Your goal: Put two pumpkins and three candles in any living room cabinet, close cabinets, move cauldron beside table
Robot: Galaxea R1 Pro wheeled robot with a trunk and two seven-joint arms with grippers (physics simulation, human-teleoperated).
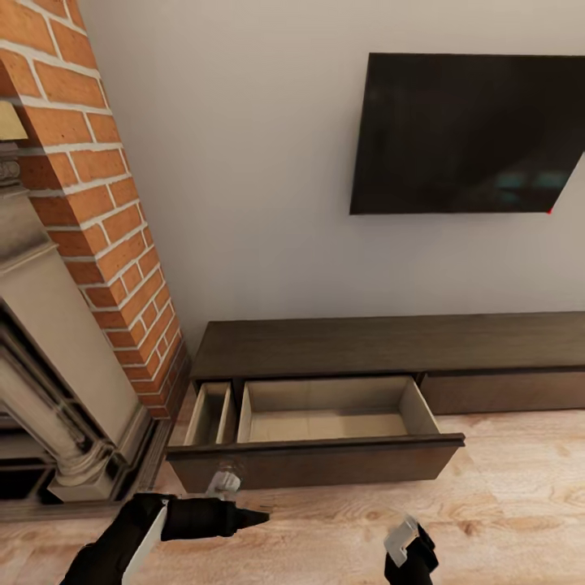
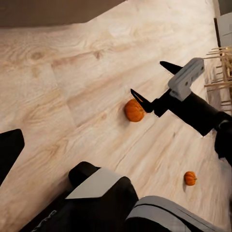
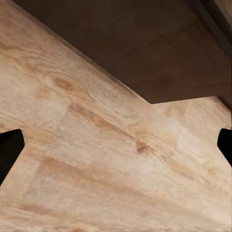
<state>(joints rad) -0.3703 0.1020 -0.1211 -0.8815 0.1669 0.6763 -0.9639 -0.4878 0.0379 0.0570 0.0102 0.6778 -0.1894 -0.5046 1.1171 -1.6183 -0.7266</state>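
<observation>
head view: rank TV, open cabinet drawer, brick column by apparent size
1. TV and brick column: similar apparent area, and the column is cropped, so no ranking between them.
2. Open drawer of the cabinet: clearly smaller.

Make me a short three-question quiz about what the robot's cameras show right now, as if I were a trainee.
1. True or false: the cabinet has a drawer pulled open.
2. How many pumpkins lie on the floor in the left wrist view?
3. Multiple choice: the open drawer holds A) candles, B) a pumpkin, C) nothing visible.

Key:
1. True.
2. Two: one pumpkin near the right gripper, another pumpkin farther off.
3. C.
</observation>
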